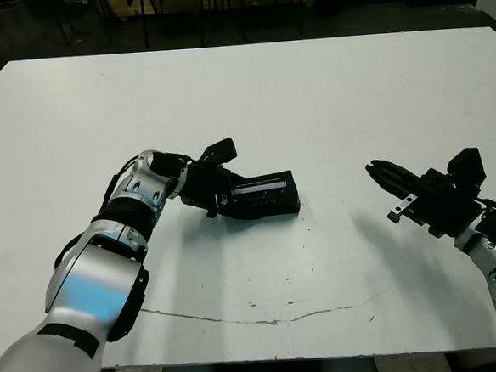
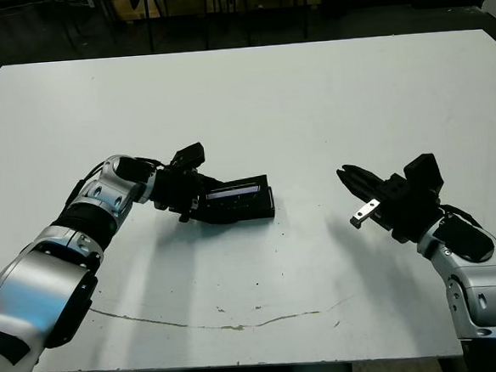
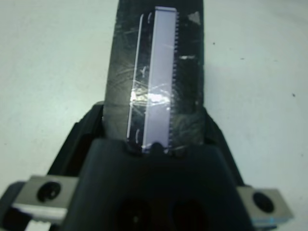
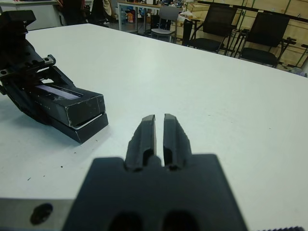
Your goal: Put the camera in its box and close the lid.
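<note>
Left claw clamped around lid atop box.

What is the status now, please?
Left gripper grips lid, lid sits on box. Right gripper shut, empty, apart. Camera not visible. Nothing blocking.

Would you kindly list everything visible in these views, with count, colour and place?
Lid: one, black with a pale grey strip, left of table centre, on the box, held at one end.
Box: one, black, under the lid.
Table: one, white, a thin crack line near its front edge.
Chairs: several, dark, beyond the table.
Left end effector: one, black, shut on the lid.
Right end effector: one, black, shut, empty, right of the box.
</note>
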